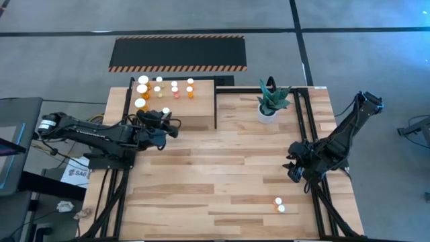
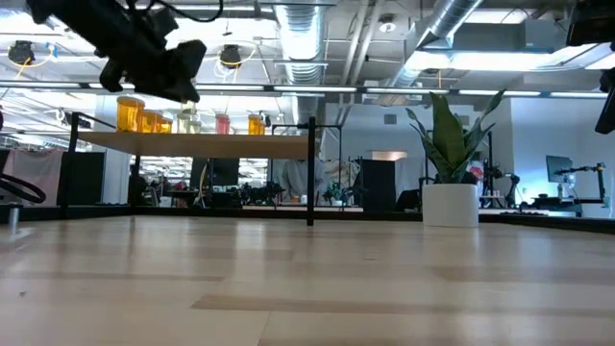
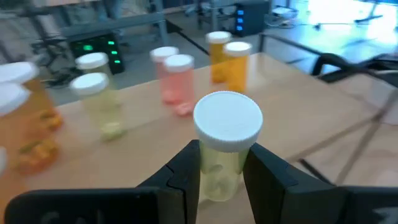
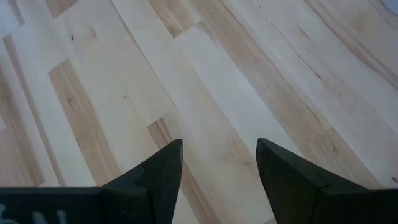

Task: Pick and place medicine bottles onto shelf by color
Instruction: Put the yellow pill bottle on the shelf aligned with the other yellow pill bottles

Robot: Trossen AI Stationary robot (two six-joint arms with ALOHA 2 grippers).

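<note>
Gripping a pale yellowish bottle (image 3: 225,149) by its body, white cap up, the left gripper (image 3: 221,177) hangs over the near part of the light-wood shelf (image 1: 195,114) at the table's back-left corner. Beyond its fingers stand more medicine bottles (image 3: 177,78) on the shelf's plank top: two pinkish-red ones straight ahead, two orange ones farther on toward the shelf's far end, two pale yellowish ones to the other side, and larger orange ones at the picture's edge. From table height, the shelf (image 2: 192,144) shows as a thin raised plank on dark posts, with the gripper (image 2: 159,67) above its bottles. The right gripper (image 4: 217,168) waits with its fingers apart and nothing between them, over bare, pale, striped planks of the wooden table (image 1: 222,175) near its right edge. Two small white-capped bottles (image 1: 279,205) stand on the table, apart from that gripper and nearer the front edge. A white pot with a green plant (image 1: 269,104) sits near the table's back edge, and a black mat with orange-striped edges (image 1: 178,54) lies on the grey floor behind. Exposed ducts, ceiling lights and workshop equipment fill the room beyond.
</note>
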